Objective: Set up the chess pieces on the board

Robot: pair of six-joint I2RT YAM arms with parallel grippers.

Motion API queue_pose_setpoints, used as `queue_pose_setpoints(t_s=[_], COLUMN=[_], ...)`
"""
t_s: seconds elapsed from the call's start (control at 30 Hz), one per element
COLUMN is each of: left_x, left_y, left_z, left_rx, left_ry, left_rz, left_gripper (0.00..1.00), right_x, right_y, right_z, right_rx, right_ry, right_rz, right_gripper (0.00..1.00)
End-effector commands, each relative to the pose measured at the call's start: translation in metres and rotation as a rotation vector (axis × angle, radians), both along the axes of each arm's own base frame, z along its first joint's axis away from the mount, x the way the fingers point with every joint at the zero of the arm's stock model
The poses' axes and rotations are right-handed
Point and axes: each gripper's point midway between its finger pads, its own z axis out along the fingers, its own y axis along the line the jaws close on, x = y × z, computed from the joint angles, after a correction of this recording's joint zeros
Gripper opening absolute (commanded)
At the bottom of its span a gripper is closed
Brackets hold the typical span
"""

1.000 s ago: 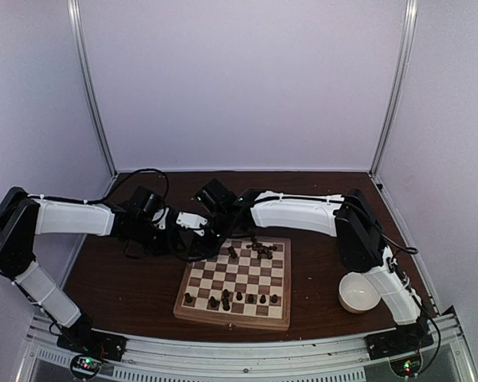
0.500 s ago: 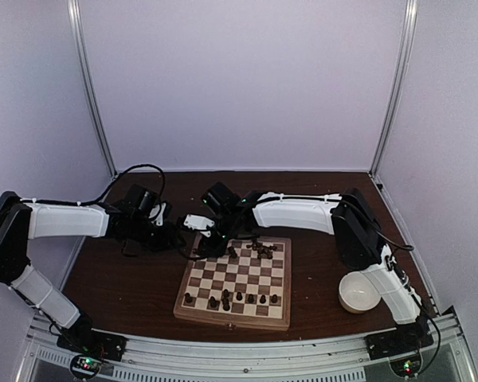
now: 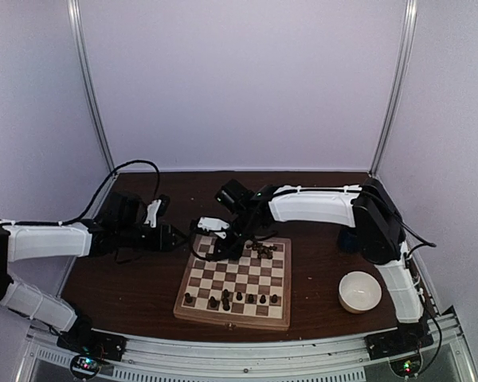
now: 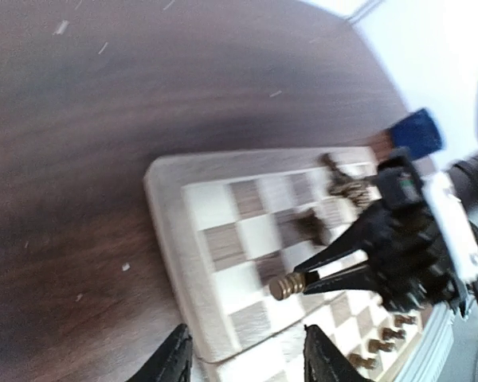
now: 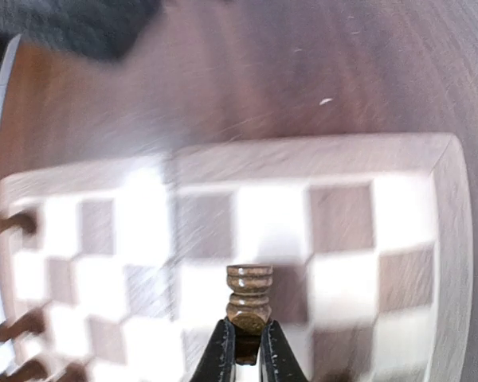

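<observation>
My right gripper [image 5: 245, 344] pinches one dark chess piece [image 5: 249, 296] by one end, jaws closed tight on it, the piece held above the far left squares of the board [image 3: 233, 317]. My left gripper [image 4: 247, 362] hangs just off the board's far left corner over the table [image 4: 80, 159], fingers moderately apart with nothing between them. A row of about six pieces [image 3: 231, 299] stands along the board's near edge, apparently placed. A loose cluster of pieces [image 3: 260, 249] sits jumbled toward the far right, awaiting sorting, so by my reckoning the job is under halfway. A white bowl [image 3: 359, 291] rests on the table to the right, well apart from the board. My two wrists crowd the same corner, the likeliest obstruction
</observation>
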Motion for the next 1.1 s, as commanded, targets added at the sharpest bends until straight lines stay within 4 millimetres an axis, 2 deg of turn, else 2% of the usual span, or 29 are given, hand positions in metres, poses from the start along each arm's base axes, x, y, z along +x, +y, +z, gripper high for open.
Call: queue_pose_setpoints(t_s=[0.0,0.1,0.2,0.37,0.67,1.07], left_x=[-0.023,-0.054,-0.079,-0.094,-0.097,-0.099], left_y=[-0.036,-0.061,-0.079,-0.094,-0.109,-0.125], left_z=[0.073,0.084,0.088,0.093,0.094,0.097], left_rx=[-0.149,-0.126,-0.171,-0.266,-0.282,-0.353], left_ry=[-0.377,-0.493,-0.534,-0.498,-0.423,-0.366], left_rz=[-0.236,-0.408,-0.528,-0.616,-0.673,-0.730], left_gripper=[0.48,0.48,0.46,0.44,0.39,0.31], right_x=[-0.027,-0.044,-0.057,-0.075,-0.085,-0.090], right_y=[-0.024,-0.042,-0.055,-0.067,-0.070,-0.066], right_z=[0.065,0.087,0.106,0.125,0.138,0.145], right_rx=[0.068,0.082,0.120,0.158,0.183,0.195], right_ry=[0.087,0.150,0.206,0.237,0.252,0.264], right_rz=[0.042,0.077,0.102,0.131,0.166,0.187], right_gripper=[0.05,0.05,0.05,0.06,0.07,0.07])
